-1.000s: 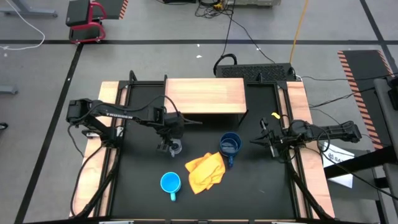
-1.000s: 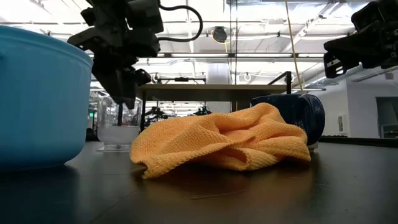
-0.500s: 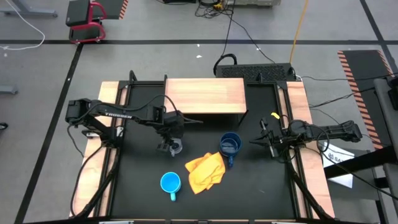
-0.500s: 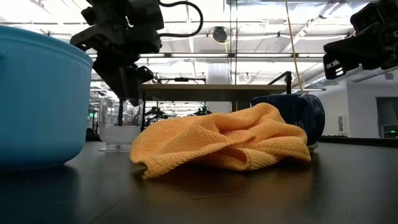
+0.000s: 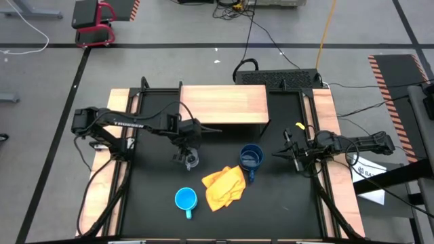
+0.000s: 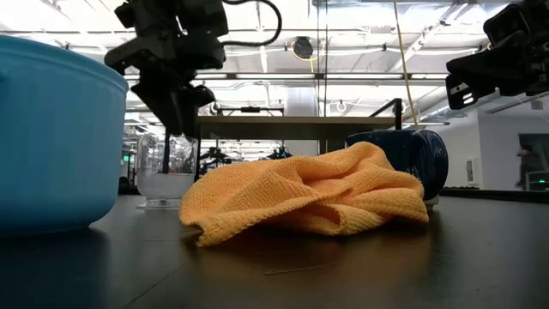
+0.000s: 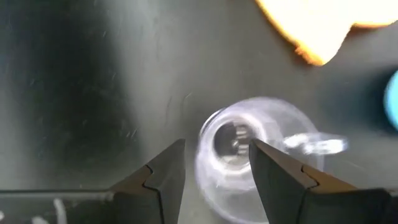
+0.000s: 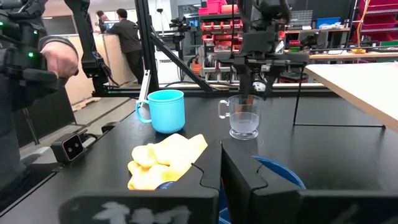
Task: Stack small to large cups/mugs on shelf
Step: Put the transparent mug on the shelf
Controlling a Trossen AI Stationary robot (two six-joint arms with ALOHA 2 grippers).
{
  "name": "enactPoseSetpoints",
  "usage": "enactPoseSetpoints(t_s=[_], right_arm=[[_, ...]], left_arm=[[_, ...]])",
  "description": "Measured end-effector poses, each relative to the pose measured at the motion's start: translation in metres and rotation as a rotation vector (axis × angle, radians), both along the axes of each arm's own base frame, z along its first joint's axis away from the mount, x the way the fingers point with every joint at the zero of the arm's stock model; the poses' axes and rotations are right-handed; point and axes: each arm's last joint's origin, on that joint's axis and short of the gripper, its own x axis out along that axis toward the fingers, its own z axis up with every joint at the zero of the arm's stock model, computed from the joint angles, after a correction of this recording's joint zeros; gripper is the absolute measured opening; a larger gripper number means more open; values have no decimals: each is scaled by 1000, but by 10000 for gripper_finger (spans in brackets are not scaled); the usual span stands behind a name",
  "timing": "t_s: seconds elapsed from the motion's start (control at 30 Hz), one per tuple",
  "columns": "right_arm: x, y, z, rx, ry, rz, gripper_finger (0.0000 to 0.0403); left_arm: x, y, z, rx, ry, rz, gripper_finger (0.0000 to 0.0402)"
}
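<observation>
Cloth (image 6: 300, 196) lies beside dark blue mug (image 6: 429, 163).

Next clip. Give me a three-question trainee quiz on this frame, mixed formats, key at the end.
1. True or false: the shelf already holds a cup.
2. Multiple choice: the left gripper is over which item? A) clear glass cup B) light blue mug C) dark blue mug
3. Fill in: the yellow cloth lies between the light blue mug and the ____ mug.

Key:
1. False; all three cups stand on the black table.
2. A; its fingers are open, astride the cup's wall.
3. Dark blue.
</observation>
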Motion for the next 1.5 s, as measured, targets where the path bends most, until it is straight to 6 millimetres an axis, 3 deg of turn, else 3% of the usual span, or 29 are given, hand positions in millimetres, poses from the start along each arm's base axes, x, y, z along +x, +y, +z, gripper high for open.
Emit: enactPoseSetpoints(t_s=[0.4, 1.5], right_arm=[[0, 0, 0, 0, 0, 0, 0], [0, 0, 0, 0, 0, 0, 0]], left_arm=[[-1, 12, -1, -28, -4, 26, 177], [-1, 9, -1, -92, -1, 1, 177]])
